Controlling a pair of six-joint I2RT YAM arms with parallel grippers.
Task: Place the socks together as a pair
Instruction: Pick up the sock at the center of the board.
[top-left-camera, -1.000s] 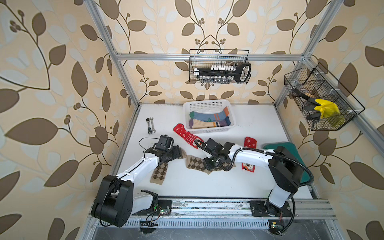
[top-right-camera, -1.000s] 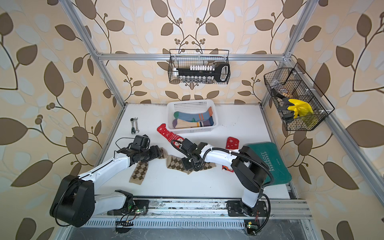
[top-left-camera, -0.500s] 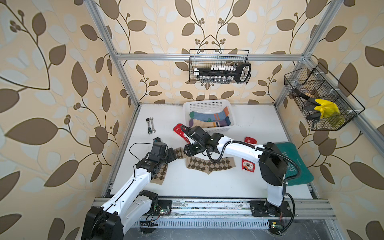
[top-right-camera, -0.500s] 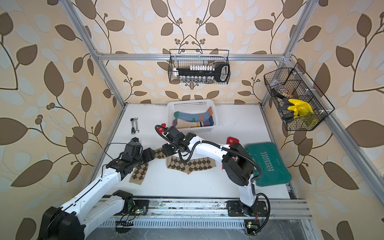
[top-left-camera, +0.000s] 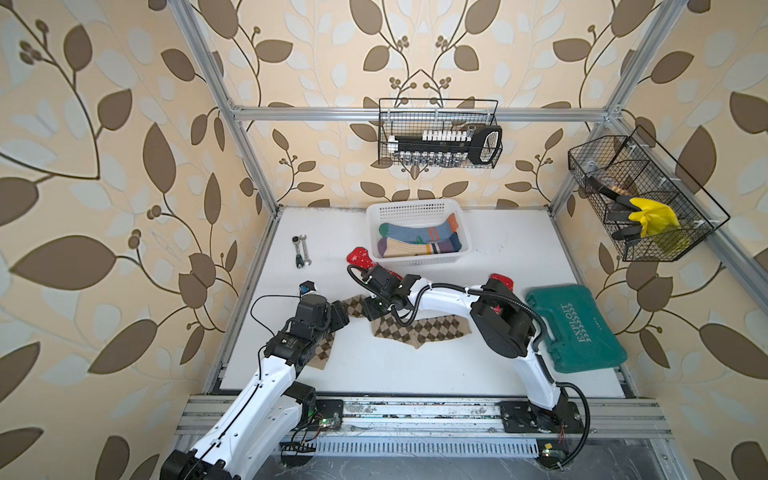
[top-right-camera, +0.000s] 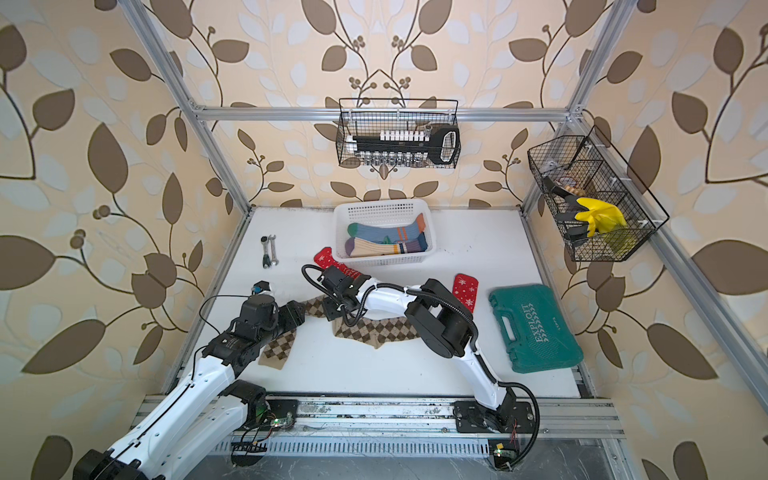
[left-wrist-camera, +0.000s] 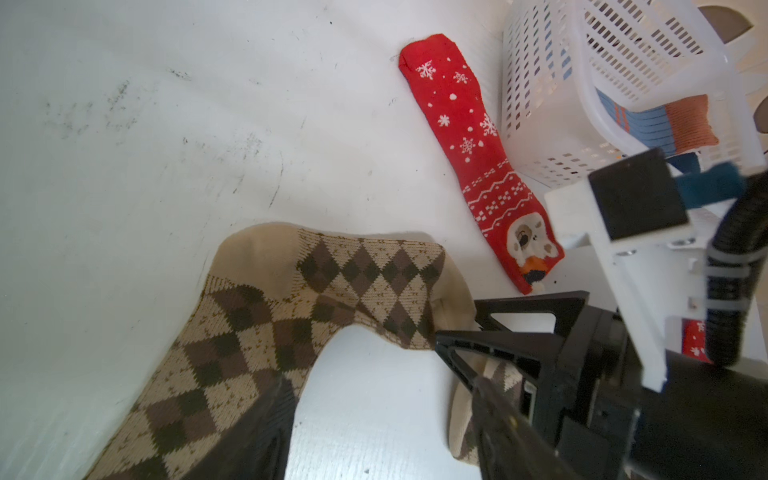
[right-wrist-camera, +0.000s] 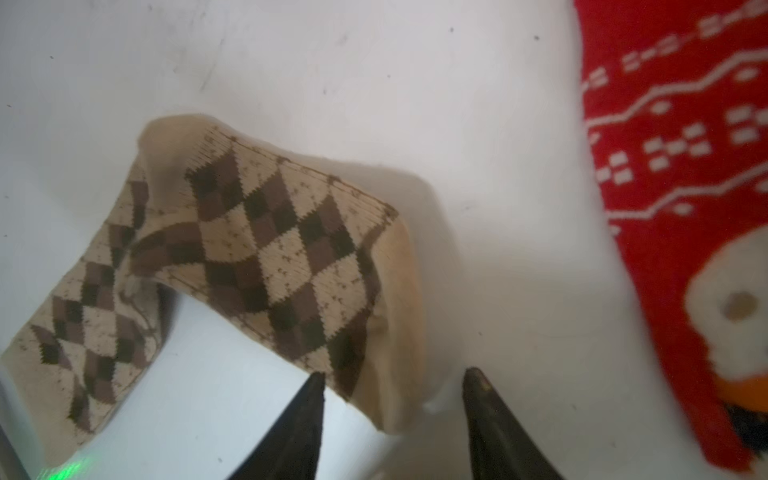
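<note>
- Socks lie spread over the white bench (top-left-camera: 519, 249), some loose and some already put away.
- At the right edge sits a shut green tool case (top-left-camera: 575, 328), well apart from the work.
- At the back stands the white basket (top-left-camera: 409, 204). It holds a blue-grey sock (top-left-camera: 415, 232) and a beige striped sock (top-left-camera: 411, 248) side by side. Whether their partners lie beneath I cannot tell.
- At mid-bench the flat diamond sock (top-left-camera: 424, 330) lies brown and spread out, partly under the right arm.
- From under the left arm the bent diamond sock (left-wrist-camera: 332, 282) runs towards it, humped up off the bench in the middle. Its toe is near the flat one's end but not on it, so the step in hand looks to be pairing these two.
- Just beside the basket's front lies one red snowflake sock (top-left-camera: 359, 258). The other red sock (top-right-camera: 465, 289) is near the case, so that pair is not yet made.
- The left pincer (top-left-camera: 344, 312) has its jaws wide apart and is clamped on nothing. One finger is over the bent sock's leg.
- The right pincer (right-wrist-camera: 394, 374) also has its jaws apart, with the bent sock's toe at the mouth of the gap. The toe is probably not pinched, though the view is blurred.
- Next, the right pincer likely needs to close on that toe and draw it across, so the sock lies lengthwise on the flat one. The two arms are already close and must not knock together.
- At the left rear two spanners (top-left-camera: 302, 249) lie out of the way.
</note>
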